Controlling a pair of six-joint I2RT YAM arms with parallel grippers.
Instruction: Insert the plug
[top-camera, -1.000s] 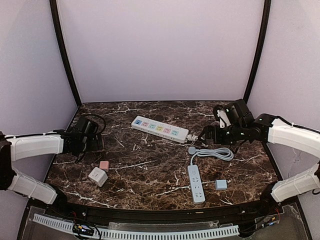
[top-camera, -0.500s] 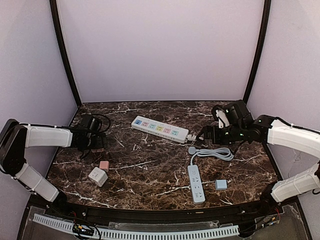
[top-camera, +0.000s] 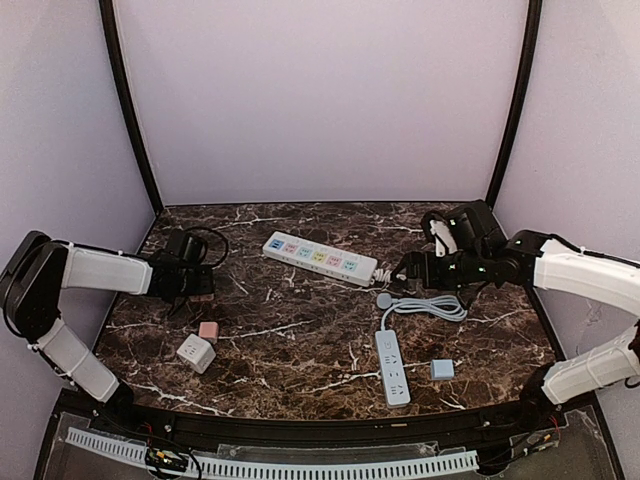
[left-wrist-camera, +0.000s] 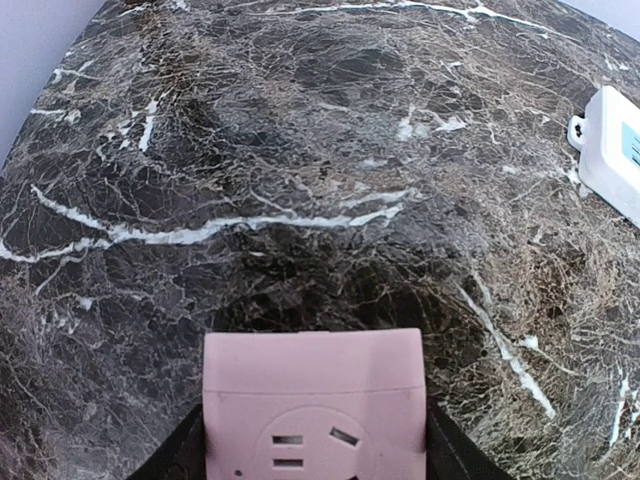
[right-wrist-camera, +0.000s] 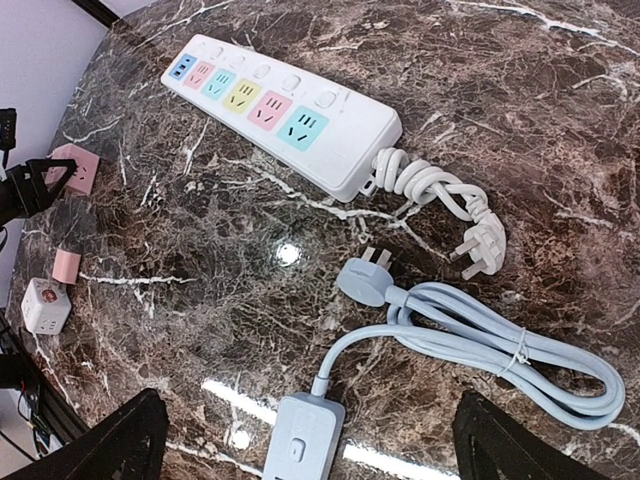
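Observation:
A pink cube socket (left-wrist-camera: 312, 400) rests on the marble table between the fingers of my left gripper (left-wrist-camera: 313, 455), which press on both its sides. In the top view that gripper (top-camera: 190, 283) is at the far left. A grey-blue round plug (right-wrist-camera: 365, 280) lies flat, its coiled cable (right-wrist-camera: 510, 355) running to a grey-blue strip (top-camera: 392, 367). My right gripper (right-wrist-camera: 312, 445) hangs open above this plug with nothing between its fingers. A white power strip (top-camera: 320, 258) with coloured sockets lies at the back, its white plug (right-wrist-camera: 487, 245) bundled beside it.
A small pink block (top-camera: 208, 330) and a white cube socket (top-camera: 195, 352) sit at the front left. A blue-grey cube (top-camera: 442, 369) lies right of the grey-blue strip. Black cable loops (top-camera: 205, 240) behind my left gripper.
My left arm has reached further right and its jaws have closed in onto the pink cube socket. The right arm has barely moved.

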